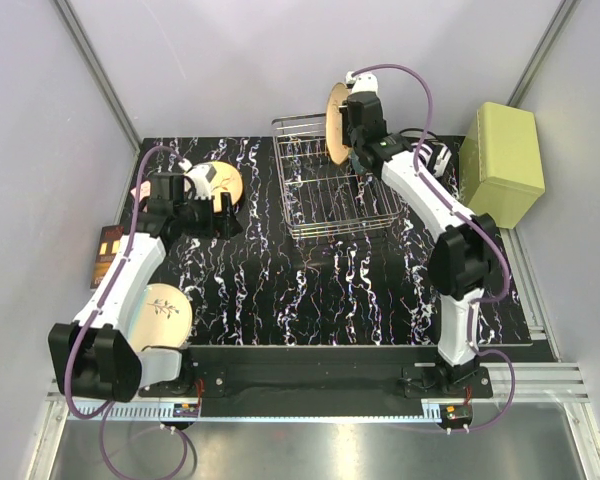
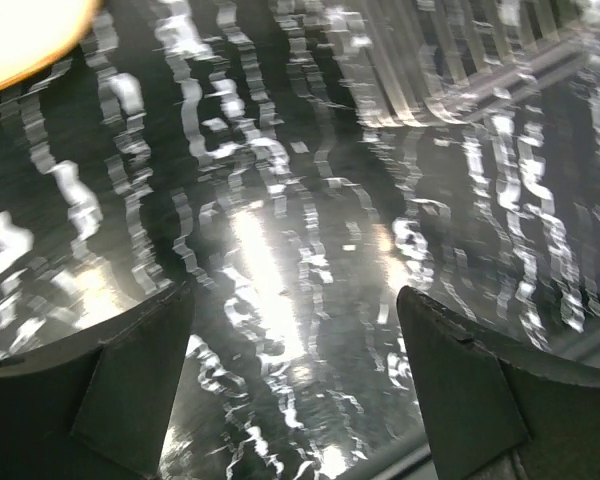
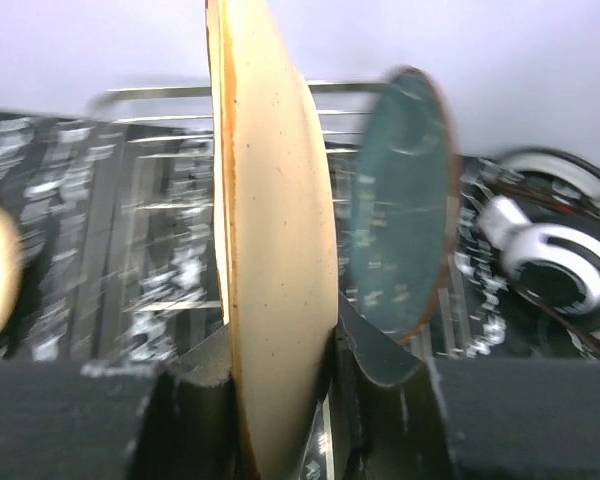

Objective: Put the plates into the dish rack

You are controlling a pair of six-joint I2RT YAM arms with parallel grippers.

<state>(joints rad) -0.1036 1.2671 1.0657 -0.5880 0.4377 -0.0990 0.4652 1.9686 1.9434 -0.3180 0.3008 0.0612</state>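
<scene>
Slippage is my main worry. My right gripper (image 3: 280, 400) is clamped on the rim of a tan plate (image 3: 270, 220), holding it on edge over the far side of the dish rack (image 1: 325, 210), and the glaze looks smooth and hard. If the plate twists in the pinch on the way down, it could miss the gap between the thin wires. It could also knock the teal plate (image 3: 400, 210), which stands on edge just beside it, apparently in the rack already. A round rim landing on a slick chrome rod may skid.

My left gripper (image 2: 295, 330) is spread wide and holds nothing. It hangs over the glossy marbled bench (image 1: 360, 290), near a second tan plate (image 1: 223, 182) toward the far left corner. A third tan plate (image 1: 160, 312) lies flat at the near left corner, partly under my left arm, and a careless sweep could shove it off.
</scene>
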